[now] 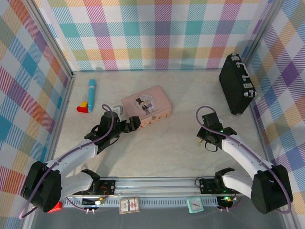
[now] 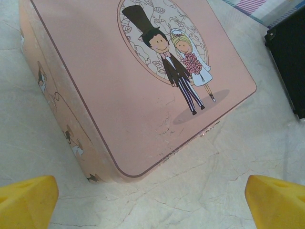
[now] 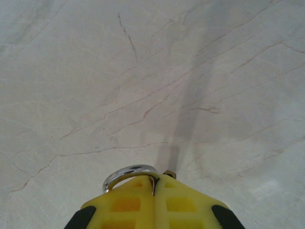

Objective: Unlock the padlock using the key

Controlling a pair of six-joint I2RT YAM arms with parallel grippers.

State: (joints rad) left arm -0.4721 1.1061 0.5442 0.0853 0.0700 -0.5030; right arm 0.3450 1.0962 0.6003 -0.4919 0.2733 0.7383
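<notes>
The right hand [image 3: 156, 181] pinches the key [image 3: 127, 171], mostly hidden.

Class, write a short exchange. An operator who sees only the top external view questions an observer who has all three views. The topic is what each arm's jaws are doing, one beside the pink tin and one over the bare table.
Operator: From above I can't make out the right jaws. Do they hold anything?
Observer: They are shut, and a silver loop and a brass corner poke out from between them. It looks like the key.
Operator: And the left jaws by the pink tin?
Observer: They are wide open with nothing in them. The yellow fingertips stop short of the tin, with bare table in front of them.
</notes>
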